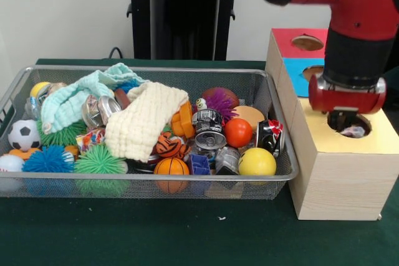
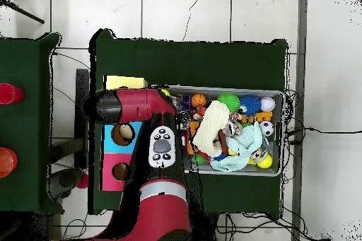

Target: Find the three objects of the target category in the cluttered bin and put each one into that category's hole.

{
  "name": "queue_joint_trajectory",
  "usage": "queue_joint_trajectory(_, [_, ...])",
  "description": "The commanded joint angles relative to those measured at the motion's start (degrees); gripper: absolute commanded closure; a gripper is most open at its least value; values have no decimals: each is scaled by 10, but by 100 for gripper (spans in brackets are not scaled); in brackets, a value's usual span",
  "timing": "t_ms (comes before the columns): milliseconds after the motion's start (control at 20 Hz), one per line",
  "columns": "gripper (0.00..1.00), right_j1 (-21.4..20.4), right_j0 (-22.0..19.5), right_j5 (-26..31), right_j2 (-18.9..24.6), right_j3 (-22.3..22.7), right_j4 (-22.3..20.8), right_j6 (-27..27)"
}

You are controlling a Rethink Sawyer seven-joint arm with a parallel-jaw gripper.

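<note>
We found the red and black arm (image 1: 349, 23) reaching down at the right of the front view, its gripper (image 1: 346, 115) poised directly over the round hole (image 1: 350, 125) in the yellow-topped wooden box (image 1: 340, 172). Its fingers were hidden behind the red wrist and the hole's rim, so we could not tell how far the gripper was parted or whether it held anything. Inside the hole we saw a scrap of white cloth (image 1: 353, 131) with faint coloured specks, too small to identify with certainty. The bin (image 1: 149, 185), a wide shallow basket of silver wire mesh, stood just beside the box on the green table (image 1: 187, 235). In it lay a cream waffle-knit cloth (image 1: 144, 119), a mint-green towel (image 1: 78, 101), spiky balls, crushed cans and a yellow ball (image 1: 257, 162). We could pick out no confetti-print cloth among the clutter.
</note>
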Motion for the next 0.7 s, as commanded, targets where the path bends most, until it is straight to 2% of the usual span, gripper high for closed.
queue_joint_trajectory(50, [100,115,2,-91,10,-1,-43,60])
queue_joint_trajectory(150, [100,140,4,-129,3,-14,-50,58])
queue_joint_trajectory(250, [100,139,5,-125,1,-15,-50,52])
queue_joint_trajectory(500, [100,105,3,-50,7,-8,-42,22])
queue_joint_trajectory(700, [100,33,-4,54,18,15,-30,-6])
